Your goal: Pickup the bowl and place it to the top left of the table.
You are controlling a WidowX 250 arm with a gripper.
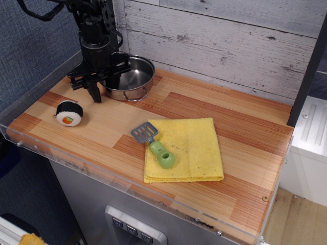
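So we've got the bowl sitting flat on the counter in the far left corner, right by the plank wall, which looks like the target spot to us. The end effector is over the bowl's left rim, 1 finger outside it near the wood and the other one seemingly inside, jaws spread wide enough to straddle the rim, though we can't tell if they're actually touching metal. Our worry: if we lift off while a finger hooks the rim or a wire handle, the bowl tips or skids along the counter. The sushi toy sits near the fingers too, so a sloppy exit toward us could knock it.
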